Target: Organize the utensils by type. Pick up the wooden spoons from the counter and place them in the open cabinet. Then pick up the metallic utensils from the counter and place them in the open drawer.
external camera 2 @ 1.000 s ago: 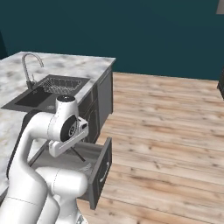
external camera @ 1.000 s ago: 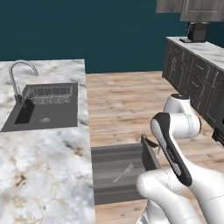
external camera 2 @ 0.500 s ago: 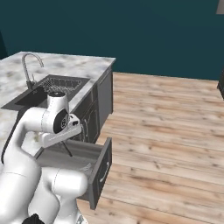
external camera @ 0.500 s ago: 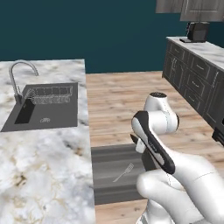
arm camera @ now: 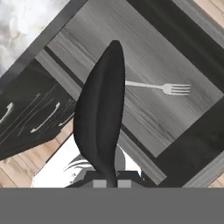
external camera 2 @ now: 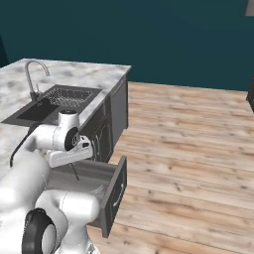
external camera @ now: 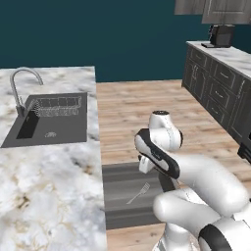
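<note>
The silver fork [external camera: 138,193] lies flat on the charcoal floor of the open drawer [external camera: 117,174], free of any grip. Above the drawer hang the jaws [arm camera: 107,116], closed on a black utensil, with the fork below them. The drawer juts from under the marble table [external camera: 44,191].

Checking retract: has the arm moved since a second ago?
Yes. In the left base view the arm's elbow swung left, toward the counter, over the open drawer.

There were no words, numbers or signs to read anywhere. The counter [external camera: 49,181], the drawer [external camera: 122,184], the fork [arm camera: 162,87] and the sink [external camera: 49,130] had no writing on them.
</note>
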